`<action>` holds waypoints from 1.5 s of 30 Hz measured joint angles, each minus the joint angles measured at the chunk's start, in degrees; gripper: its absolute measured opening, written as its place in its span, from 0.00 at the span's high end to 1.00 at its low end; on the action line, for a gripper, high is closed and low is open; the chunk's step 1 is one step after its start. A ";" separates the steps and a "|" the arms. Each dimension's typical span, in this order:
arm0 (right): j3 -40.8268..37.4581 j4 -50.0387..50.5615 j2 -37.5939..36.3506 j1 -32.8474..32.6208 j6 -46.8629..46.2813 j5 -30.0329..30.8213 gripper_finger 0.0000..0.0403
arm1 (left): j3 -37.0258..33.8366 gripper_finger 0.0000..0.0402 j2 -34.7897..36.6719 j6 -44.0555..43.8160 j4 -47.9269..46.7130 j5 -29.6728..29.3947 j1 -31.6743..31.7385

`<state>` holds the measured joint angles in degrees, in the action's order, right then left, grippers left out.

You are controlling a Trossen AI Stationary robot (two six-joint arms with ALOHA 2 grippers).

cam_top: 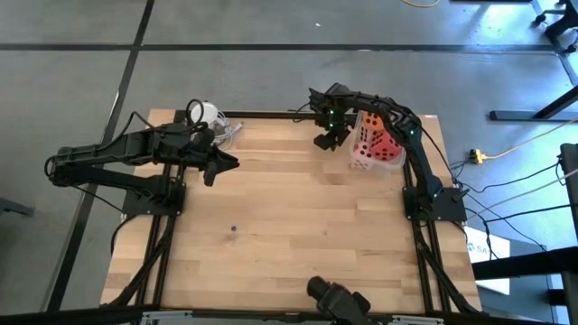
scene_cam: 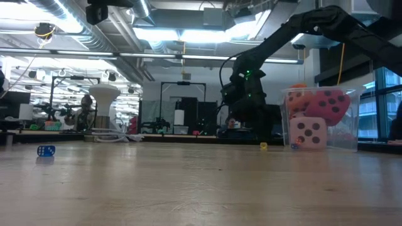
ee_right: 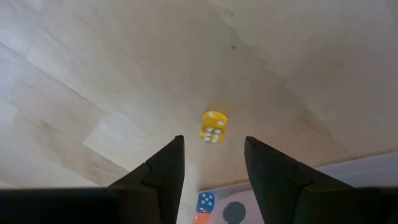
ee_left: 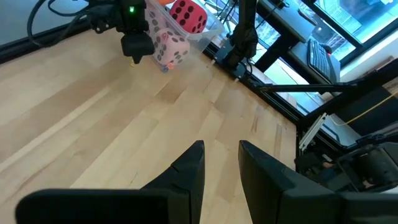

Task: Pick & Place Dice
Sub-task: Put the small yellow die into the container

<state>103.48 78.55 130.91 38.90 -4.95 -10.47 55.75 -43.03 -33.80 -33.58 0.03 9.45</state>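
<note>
A clear plastic bin (cam_top: 390,155) at the table's far right holds the soft dice: an orange one (scene_cam: 299,100), a red one with dark pips (ee_left: 188,15) and a pale pink one (scene_cam: 308,133) resting on the bin's floor. My right gripper (cam_top: 323,142) hangs open just left of the bin, fingers pointing down above a tiny yellow die (ee_right: 213,126) that lies on the table. In the right wrist view the gripper (ee_right: 214,155) stands clear of it. My left gripper (ee_left: 222,163) waits nearly closed at the table's left (cam_top: 228,164).
A tiny blue die (cam_top: 233,228) lies mid-table toward the near left, and another tiny blue die (ee_right: 205,202) sits inside the bin. A white object and cables (cam_top: 209,115) lie at the far left edge. Bare wood (cam_top: 307,217) spans the table's middle.
</note>
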 joint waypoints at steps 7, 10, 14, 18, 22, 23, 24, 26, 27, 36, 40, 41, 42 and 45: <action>0.00 0.10 0.00 0.43 -0.59 -5.13 0.59 | 0.00 0.77 0.00 -0.50 0.32 0.00 0.02; 0.00 0.48 0.00 0.53 -0.59 -6.29 0.59 | 0.00 0.77 0.00 -0.57 1.06 0.02 0.02; 0.00 1.31 0.00 1.21 -1.49 -6.58 0.59 | 0.00 0.77 0.00 -0.57 3.01 0.16 0.01; 0.00 2.72 0.00 1.31 -1.22 -6.92 0.59 | 0.00 0.77 0.00 -0.97 3.63 1.26 0.01; -0.01 2.67 -0.02 1.22 -1.05 -6.96 0.59 | 0.00 0.77 0.00 -0.98 3.61 1.27 0.02; 0.00 2.56 -0.02 1.26 -1.05 -6.96 0.59 | 0.00 0.77 0.00 -0.97 3.62 1.27 0.02; 0.00 2.32 -0.04 1.28 -1.19 -6.96 0.59 | 0.00 0.77 0.00 -0.97 3.62 1.27 0.02; 0.00 2.03 -0.04 1.55 -1.87 -6.96 0.59 | 0.00 0.77 0.00 -0.97 3.61 1.27 0.02; -0.01 2.05 -0.04 1.72 -2.16 -7.00 0.59 | 0.00 0.77 0.00 -0.97 3.61 1.27 0.00; -0.02 1.65 2.03 2.45 -3.39 -10.34 0.59 | 0.00 0.77 0.00 -1.45 3.61 1.31 0.02; -0.02 1.17 2.03 2.97 -3.43 -9.86 0.59 | 0.00 0.77 0.00 -1.44 3.61 1.31 0.02; -0.02 1.13 2.03 3.14 -3.43 -9.69 0.59 | 0.00 0.77 0.00 -1.43 3.61 1.29 0.02; -0.02 1.04 2.03 3.16 -3.43 -9.61 0.59 | 0.00 0.77 0.00 -1.45 3.61 1.31 0.02; -0.02 0.36 2.03 3.38 -3.73 -9.60 0.59 | 0.00 0.77 0.00 -1.45 3.61 1.29 0.02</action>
<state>103.46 78.91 132.94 42.28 -8.68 -20.07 55.75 -43.03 -35.24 -29.98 1.32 9.47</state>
